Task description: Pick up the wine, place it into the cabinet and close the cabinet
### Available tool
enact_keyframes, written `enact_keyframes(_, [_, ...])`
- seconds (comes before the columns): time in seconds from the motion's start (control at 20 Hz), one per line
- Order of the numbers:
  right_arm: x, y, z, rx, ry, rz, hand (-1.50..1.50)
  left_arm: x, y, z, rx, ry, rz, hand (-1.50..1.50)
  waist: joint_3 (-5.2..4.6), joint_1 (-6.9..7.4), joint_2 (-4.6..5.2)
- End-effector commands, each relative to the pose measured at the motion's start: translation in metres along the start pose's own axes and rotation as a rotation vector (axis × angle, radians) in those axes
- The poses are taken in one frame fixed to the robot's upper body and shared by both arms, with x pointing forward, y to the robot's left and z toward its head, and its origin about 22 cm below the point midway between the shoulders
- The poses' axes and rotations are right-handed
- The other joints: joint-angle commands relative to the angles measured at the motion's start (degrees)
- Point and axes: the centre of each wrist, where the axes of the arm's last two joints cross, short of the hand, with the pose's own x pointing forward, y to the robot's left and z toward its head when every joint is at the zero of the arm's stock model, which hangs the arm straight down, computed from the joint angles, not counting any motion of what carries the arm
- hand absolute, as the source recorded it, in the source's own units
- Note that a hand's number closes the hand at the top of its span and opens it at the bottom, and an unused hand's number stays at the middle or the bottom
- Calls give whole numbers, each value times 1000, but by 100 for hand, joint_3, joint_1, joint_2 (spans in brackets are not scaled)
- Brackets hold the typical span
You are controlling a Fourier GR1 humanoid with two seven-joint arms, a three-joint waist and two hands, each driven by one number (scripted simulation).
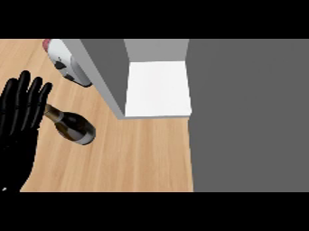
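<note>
The cabinet (250, 113) is the largest thing here. It fills the right half of the view with a grey surface, and an opening on its left part shows a white inner floor between grey walls. Its left wall runs from the far edge toward the near right and ends near the middle of the desk (144, 158).

The wooden desk takes the left half. It has open room in the near part, between the cabinet corner and the bottom edge.

The left hand (14, 122) is at the left edge. It is released, with the fingers straight, close together and pointing far.

The wine (74, 126) lies on its side on the desk, just right of the left hand. Its neck points to the fingers and seems to touch them.

A white appliance (67, 63) with a red part stands far left, beside the cabinet wall.
</note>
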Motion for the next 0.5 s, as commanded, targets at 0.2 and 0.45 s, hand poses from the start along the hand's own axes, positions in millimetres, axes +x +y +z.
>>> enact_keyframes(0.2, [19,-7,35,80,-17,-52,-150,-35,-35,5,67,15,-117,-150,-33,61,22])
enact_keyframes(0.45, [22,-5,38,284,109,-180,-150,-36,-37,3,123,168,186,-150,-36,76,24])
